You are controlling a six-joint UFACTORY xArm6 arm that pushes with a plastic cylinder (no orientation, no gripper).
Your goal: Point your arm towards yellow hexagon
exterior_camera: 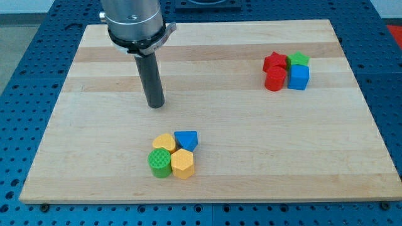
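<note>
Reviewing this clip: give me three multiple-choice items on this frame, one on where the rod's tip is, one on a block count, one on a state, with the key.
1. Where is my tip relative to the yellow hexagon?
A. Toward the view's top and left of it
B. Toward the view's bottom and right of it
C. Resting on top of it

2. How many blocks form the cluster at the view's right?
A. Two
B. Four
C. Six

3. Is my tip touching any block?
A. Yes, the green cylinder
B. Yes, the blue block
C. No

Key: 1 A, bare board lies between them; 2 B, two red, one green, one blue; 3 C, bare wood surrounds the tip.
</note>
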